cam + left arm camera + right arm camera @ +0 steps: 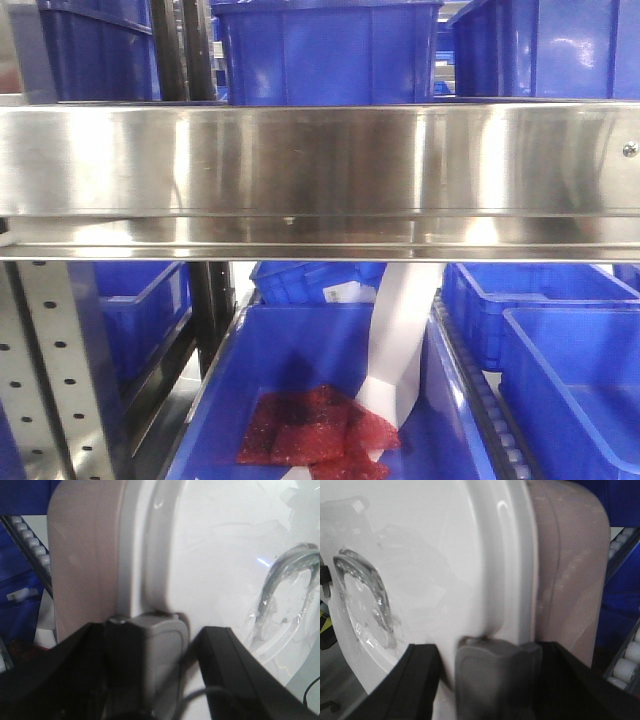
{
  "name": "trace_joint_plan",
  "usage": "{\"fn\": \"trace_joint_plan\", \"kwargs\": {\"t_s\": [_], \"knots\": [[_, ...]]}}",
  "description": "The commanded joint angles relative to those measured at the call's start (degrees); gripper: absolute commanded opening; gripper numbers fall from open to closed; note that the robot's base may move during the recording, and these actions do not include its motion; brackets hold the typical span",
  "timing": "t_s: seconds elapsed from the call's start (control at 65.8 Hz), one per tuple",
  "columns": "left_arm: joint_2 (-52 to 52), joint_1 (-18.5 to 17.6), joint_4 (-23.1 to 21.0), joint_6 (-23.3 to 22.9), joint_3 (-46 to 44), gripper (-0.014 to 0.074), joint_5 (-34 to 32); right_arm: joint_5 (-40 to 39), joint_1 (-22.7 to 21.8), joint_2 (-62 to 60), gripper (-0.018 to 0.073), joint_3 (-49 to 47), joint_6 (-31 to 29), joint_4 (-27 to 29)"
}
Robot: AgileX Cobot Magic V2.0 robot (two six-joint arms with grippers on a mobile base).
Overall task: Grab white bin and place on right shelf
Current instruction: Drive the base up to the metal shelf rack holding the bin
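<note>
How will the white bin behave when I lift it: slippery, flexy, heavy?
Probably slippery: the white bin has a glossy lid showing bright highlights. Its pinkish plastic side wall may flex somewhat if squeezed. Weight is unclear, since the contents are not visible.

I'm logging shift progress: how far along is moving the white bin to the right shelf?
Done: the white bin looks grasped, with the left fingers and right fingers pressed against its lid rim. In hand: holding it between both arms. Left: placing it on the right shelf; the front view shows that shelf and blue bins, but no white bin there yet.
</note>
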Motion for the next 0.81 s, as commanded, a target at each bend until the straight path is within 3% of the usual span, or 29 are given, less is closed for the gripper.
{"fn": "trace_joint_plan", "kwargs": {"t_s": [0.0, 0.791], "knots": [[-0.5, -1.3, -9.0, 1.2, -1.9, 0.0218, 1.7, 6.6, 1.1, -1.0, 0.0412, -2.2, 0.0, 13.7], [-0.5, -1.3, -9.0, 1.2, -1.9, 0.0218, 1.7, 6.6, 1.1, -1.0, 0.0412, -2.2, 0.0, 13.7]]}}
